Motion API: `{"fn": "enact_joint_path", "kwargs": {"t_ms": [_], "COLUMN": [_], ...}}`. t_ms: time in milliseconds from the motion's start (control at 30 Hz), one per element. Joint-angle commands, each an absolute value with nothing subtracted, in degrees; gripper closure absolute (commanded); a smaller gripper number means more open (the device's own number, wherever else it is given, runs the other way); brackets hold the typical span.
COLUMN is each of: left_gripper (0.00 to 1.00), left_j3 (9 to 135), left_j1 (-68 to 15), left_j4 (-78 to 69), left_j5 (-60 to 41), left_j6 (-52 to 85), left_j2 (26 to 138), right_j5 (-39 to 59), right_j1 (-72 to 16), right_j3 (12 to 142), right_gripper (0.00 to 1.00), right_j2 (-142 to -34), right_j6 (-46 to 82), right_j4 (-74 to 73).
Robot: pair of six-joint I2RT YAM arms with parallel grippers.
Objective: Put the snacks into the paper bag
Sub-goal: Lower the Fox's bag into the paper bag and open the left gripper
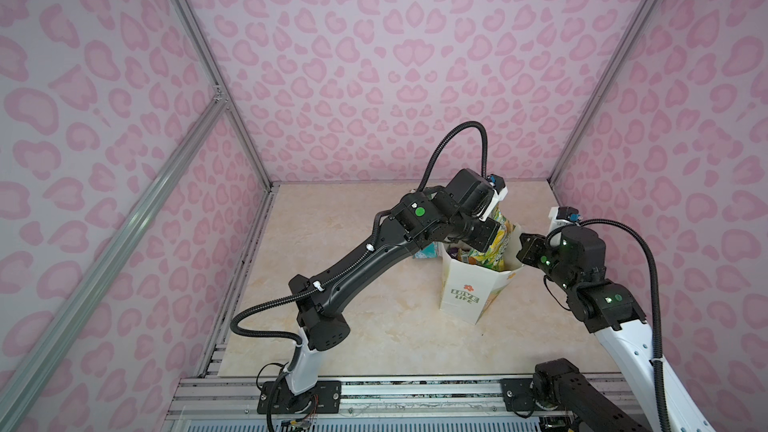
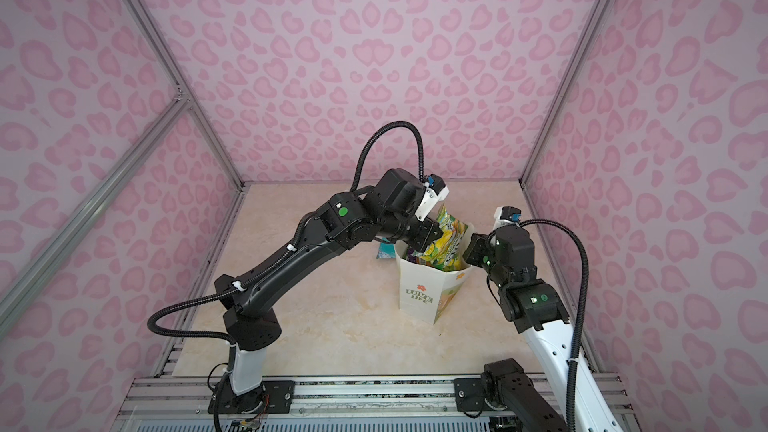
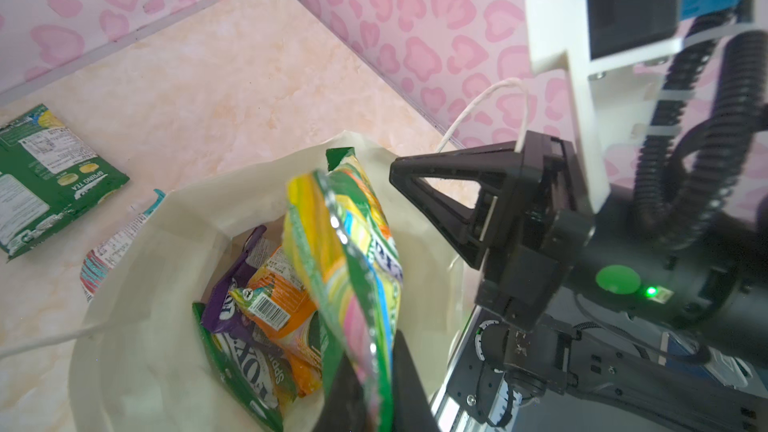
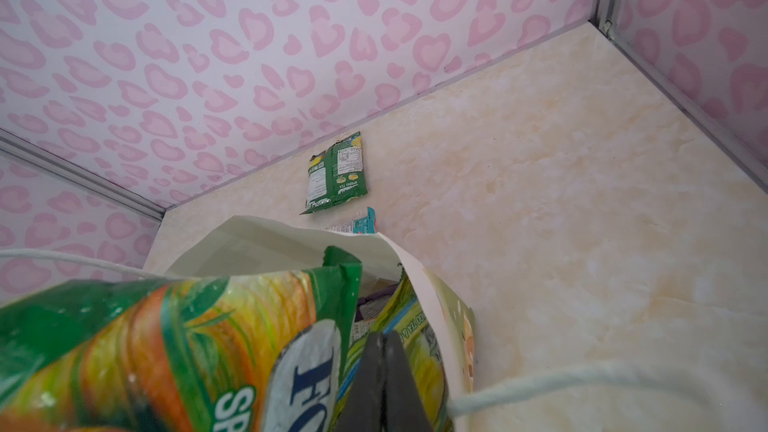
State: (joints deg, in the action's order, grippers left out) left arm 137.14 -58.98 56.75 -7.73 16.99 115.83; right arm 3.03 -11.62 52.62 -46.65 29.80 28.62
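Beige marbled tabletop, pink heart-print walls. Pinched in left claw: glossy crinkled green-yellow packet, over matte white paper bag. Pressed together at bag rim: right claw.

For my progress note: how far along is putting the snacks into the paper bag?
Done: purple packet, orange packet and green packet lie inside the paper bag. In hand: the left gripper holds a green-yellow packet in the bag's mouth; the right gripper is shut on the rim. Left: the dark green packet and teal-white packet on the table.
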Motion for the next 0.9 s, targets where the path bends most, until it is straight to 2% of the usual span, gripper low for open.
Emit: {"fn": "enact_joint_path", "kwargs": {"t_ms": [0, 867], "left_gripper": [0.97, 0.97], "left_j3": [137.98, 140.7], "left_j1": [-59.06, -57.7], "left_j4": [57.12, 61.29], "left_j5": [-9.49, -14.87], "left_j6": [17.7, 16.74], "left_j2": [117.22, 128.69], "right_j5": [3.22, 2.9], "right_j1": [-11.69, -11.68], "right_j3": [51.95, 51.36], "right_gripper": [1.0, 1.0], "right_j2": [-46.84, -45.37], "right_j6": [29.44, 29.88], "right_j4": [27.7, 28.21]}}
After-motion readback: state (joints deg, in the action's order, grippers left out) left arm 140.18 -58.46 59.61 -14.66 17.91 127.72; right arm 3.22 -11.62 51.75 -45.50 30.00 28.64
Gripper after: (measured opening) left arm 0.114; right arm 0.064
